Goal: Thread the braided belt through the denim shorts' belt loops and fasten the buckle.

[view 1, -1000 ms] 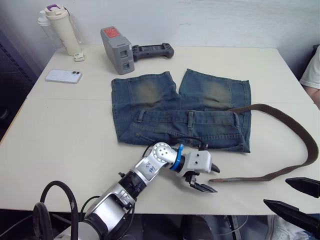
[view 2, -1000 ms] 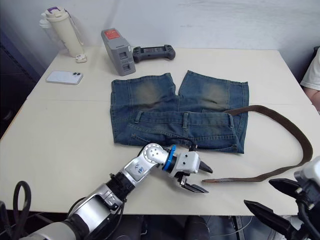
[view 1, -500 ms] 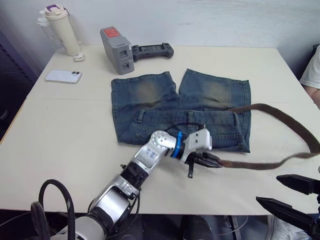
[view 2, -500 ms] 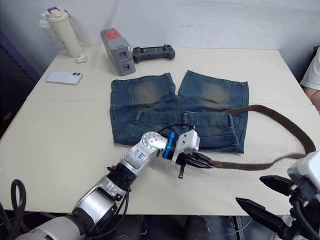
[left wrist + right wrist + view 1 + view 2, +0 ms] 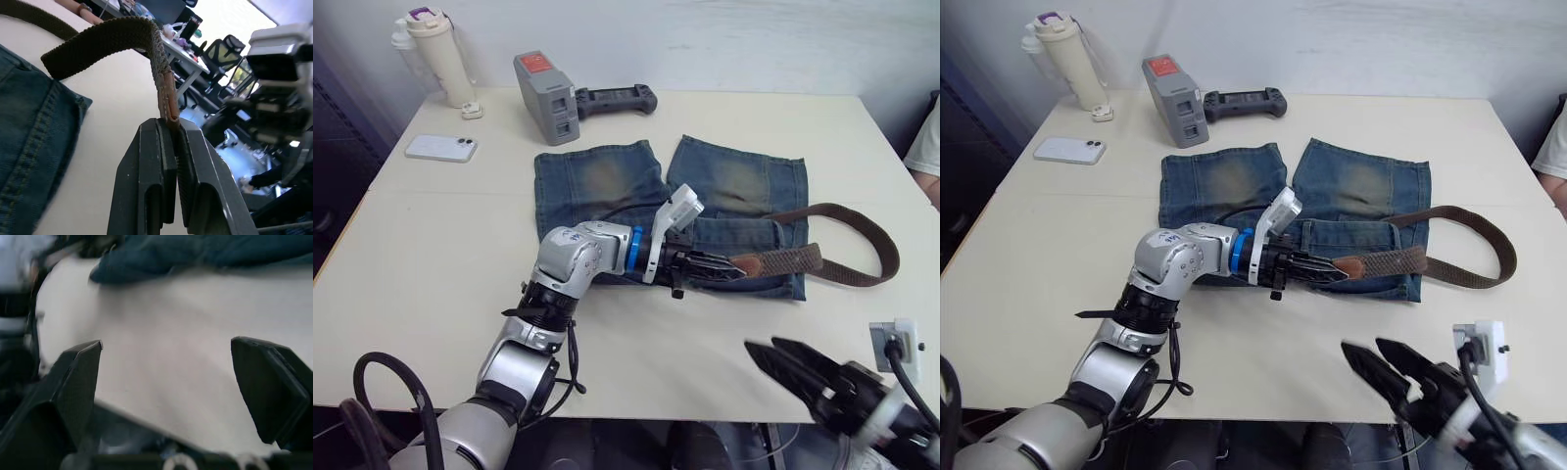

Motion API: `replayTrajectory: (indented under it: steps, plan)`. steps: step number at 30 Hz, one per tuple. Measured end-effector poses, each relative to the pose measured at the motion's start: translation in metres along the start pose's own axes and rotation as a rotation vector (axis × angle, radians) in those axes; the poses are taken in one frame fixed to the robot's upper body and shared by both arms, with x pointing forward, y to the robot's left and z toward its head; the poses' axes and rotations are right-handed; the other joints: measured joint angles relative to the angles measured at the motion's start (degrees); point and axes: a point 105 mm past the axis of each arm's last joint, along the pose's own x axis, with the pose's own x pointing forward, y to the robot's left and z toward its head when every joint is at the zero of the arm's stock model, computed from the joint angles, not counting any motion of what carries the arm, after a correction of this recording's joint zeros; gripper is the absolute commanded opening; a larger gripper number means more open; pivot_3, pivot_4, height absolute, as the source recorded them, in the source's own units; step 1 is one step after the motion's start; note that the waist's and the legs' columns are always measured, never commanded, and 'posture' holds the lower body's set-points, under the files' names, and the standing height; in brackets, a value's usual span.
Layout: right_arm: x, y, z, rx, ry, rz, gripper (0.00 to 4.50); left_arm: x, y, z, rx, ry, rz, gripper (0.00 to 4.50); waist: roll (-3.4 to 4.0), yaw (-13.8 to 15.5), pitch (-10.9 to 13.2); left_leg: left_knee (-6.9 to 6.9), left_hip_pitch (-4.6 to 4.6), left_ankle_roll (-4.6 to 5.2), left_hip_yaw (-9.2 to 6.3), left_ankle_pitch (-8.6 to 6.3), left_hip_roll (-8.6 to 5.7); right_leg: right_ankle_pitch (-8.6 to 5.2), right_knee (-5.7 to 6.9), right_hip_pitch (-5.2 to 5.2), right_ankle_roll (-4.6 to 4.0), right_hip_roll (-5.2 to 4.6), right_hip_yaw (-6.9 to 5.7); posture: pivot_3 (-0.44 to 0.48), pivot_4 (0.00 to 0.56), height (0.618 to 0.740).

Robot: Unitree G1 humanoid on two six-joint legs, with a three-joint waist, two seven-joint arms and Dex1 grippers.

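Observation:
The denim shorts [image 5: 597, 181] lie flat mid-table, waistband toward me. My left gripper [image 5: 729, 266] is shut on the tan leather tip [image 5: 751, 262] of the braided belt [image 5: 876, 235], holding it just above the waistband's right part. From the tip the belt runs right, curls round and comes back to the shorts' right edge. In the left wrist view the tip [image 5: 167, 98] stands pinched between the fingers [image 5: 151, 166]. The buckle is hidden, and my arm covers the belt loops. My right gripper [image 5: 761, 344] hangs open over the table's front right, holding nothing.
At the back left stand a grey box device [image 5: 544, 85], a black controller [image 5: 617, 98], a white phone [image 5: 441, 148] and a cream bottle [image 5: 435, 54]. A person's sleeve [image 5: 925, 137] shows at the right edge.
My left gripper closed on the belt's tip and carried it from the front of the table up to the waistband, pulling the belt's curl in. The right gripper moved left.

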Motion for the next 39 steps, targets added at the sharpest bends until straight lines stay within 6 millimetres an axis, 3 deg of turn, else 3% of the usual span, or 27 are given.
replayTrajectory:
  steps: [3,7,10,13,16,20,27,30,36,38,39]
  plan:
    - [0.01,0.002,-0.001,0.05,-0.066,0.017,4.5,-0.001,-0.003,0.005,-0.048,-0.035,-0.008,0.09,0.0,-0.5,0.0,0.03,0.03,0.0,0.04,0.0,0.01,0.0,0.12,-0.03,0.0,0.02,0.03,0.0,0.15,0.74]
    - [0.021,0.01,0.011,0.125,-0.189,0.095,4.5,-0.002,-0.007,0.007,-0.067,-0.042,-0.005,0.09,0.0,-1.3,0.0,0.01,0.08,-0.01,0.05,0.01,0.02,0.0,0.14,-0.03,0.0,0.02,0.07,0.0,0.15,0.74]
    - [0.025,0.004,0.019,0.186,-0.254,0.106,4.5,-0.002,-0.007,0.005,-0.085,-0.034,0.007,0.09,0.0,-1.3,0.0,0.0,0.08,-0.01,0.06,0.01,0.02,0.0,0.14,-0.03,0.0,0.02,0.08,0.0,0.15,0.74]
    - [0.029,-0.008,0.035,0.274,-0.37,0.119,4.5,-0.005,-0.008,0.006,-0.072,-0.026,0.029,0.09,0.0,-1.4,0.0,0.0,0.1,-0.01,0.11,0.01,0.02,0.0,0.15,-0.05,0.0,0.02,0.13,0.0,0.15,0.74]
    - [0.033,-0.005,0.055,0.302,-0.457,0.183,4.5,-0.006,-0.007,0.004,-0.075,-0.021,0.043,0.09,0.0,-1.4,0.0,-0.01,0.11,-0.01,0.14,0.01,0.02,0.0,0.16,-0.08,0.0,0.02,0.18,0.0,0.15,0.74]
    - [0.035,0.003,0.069,0.282,-0.488,0.235,4.5,-0.006,-0.006,0.002,-0.078,-0.016,0.058,0.09,0.0,-1.3,0.0,-0.07,0.11,-0.01,0.16,0.01,0.02,0.0,0.15,-0.11,0.0,0.02,0.18,0.0,0.15,0.74]
    - [0.039,0.002,0.07,0.271,-0.464,0.235,4.5,-0.011,-0.003,-0.002,-0.048,0.018,0.092,0.09,0.0,-1.3,0.0,-0.04,0.11,-0.01,0.19,0.01,0.02,0.0,0.15,-0.11,0.0,0.02,0.21,0.0,0.15,0.74]
    - [0.04,0.0,0.07,0.272,-0.46,0.23,3.6,-0.012,0.0,-0.002,-0.043,0.018,0.101,0.0,0.0,-1.3,0.0,-0.05,0.11,-0.01,0.19,0.01,0.02,0.0,0.15,-0.12,0.0,0.02,0.21,0.0,0.15,0.74]
    - [0.041,-0.008,0.071,0.272,-0.458,0.202,0.59,-0.013,0.003,-0.001,-0.04,0.009,0.108,0.0,0.01,-1.3,0.0,-0.05,0.11,-0.01,0.2,0.01,0.02,0.0,0.16,-0.13,0.0,0.02,0.22,0.0,0.15,0.74]
    - [0.04,-0.008,0.07,0.271,-0.459,0.202,0.04,-0.013,0.005,0.0,-0.039,0.009,0.119,0.0,0.0,-1.3,0.0,-0.05,0.11,-0.01,0.2,0.01,0.02,0.0,0.16,-0.13,0.0,0.02,0.22,0.0,0.15,0.74]
    - [0.04,-0.008,0.07,0.271,-0.459,0.203,0.04,-0.014,0.007,0.0,-0.043,0.011,0.126,0.0,0.01,-1.3,0.0,-0.04,0.11,-0.01,0.21,0.01,0.02,0.0,0.16,-0.13,0.0,0.02,0.22,0.0,0.15,0.74]
